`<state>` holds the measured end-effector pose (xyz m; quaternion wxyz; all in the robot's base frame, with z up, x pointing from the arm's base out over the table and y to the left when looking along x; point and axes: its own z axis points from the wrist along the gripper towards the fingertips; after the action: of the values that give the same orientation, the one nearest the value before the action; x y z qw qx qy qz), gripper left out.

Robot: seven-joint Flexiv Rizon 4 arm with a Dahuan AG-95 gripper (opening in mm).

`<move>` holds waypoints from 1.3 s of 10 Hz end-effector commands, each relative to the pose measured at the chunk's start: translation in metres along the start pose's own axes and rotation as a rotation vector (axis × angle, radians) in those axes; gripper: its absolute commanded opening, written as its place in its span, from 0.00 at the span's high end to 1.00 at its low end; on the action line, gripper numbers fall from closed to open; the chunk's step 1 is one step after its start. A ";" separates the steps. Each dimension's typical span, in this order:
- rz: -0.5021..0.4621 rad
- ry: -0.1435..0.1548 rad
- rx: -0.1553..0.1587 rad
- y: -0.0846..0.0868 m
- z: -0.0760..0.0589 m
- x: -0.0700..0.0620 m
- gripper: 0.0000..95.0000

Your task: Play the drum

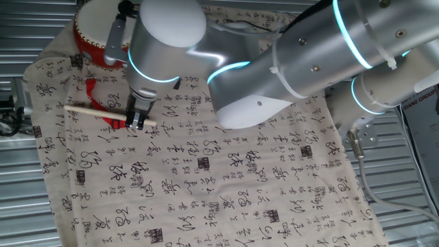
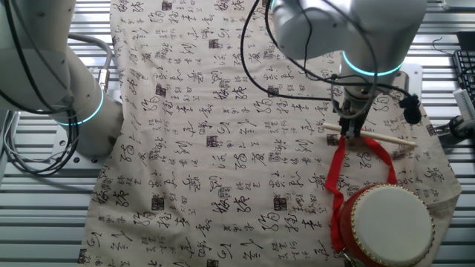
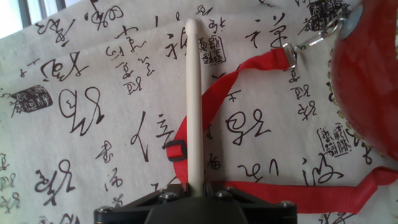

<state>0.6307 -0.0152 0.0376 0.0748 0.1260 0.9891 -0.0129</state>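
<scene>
Item: table [image 2: 44,215] of ribbed metal slats, largely covered by a cream cloth [image 1: 226,192] printed with black calligraphy and small dark seal marks. Item: drum [image 2: 390,226], small and round, red body, cream-white skin head facing up, standing at one corner of the cloth; in the hand view only part of its red wall [image 3: 367,81] shows at the right edge. Item: red strap [image 2: 343,159] with a black buckle [image 3: 177,150], attached to the drum by a metal ring, lying in a loose loop on the cloth between the drum and the arm's hand. Item: stick [image 3: 194,99], thin, pale wood, rounded tip, held just above the strap loop near the drum but apart from it. Item: gripper [image 1: 138,121], pointed straight down at the cloth, its fingers clenched around one end of the stick, which runs out from between them above the cloth. Item: silver arm [image 1: 322,55] with glowing teal rings, reaching over the cloth.
</scene>
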 end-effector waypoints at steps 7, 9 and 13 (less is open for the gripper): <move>-0.002 0.015 0.006 0.001 -0.025 -0.008 1.00; 0.000 0.016 0.005 0.001 -0.032 -0.010 1.00; -0.001 0.011 0.012 0.005 -0.039 -0.010 1.00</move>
<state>0.6365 -0.0109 0.0777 0.0686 0.1261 0.9895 -0.0183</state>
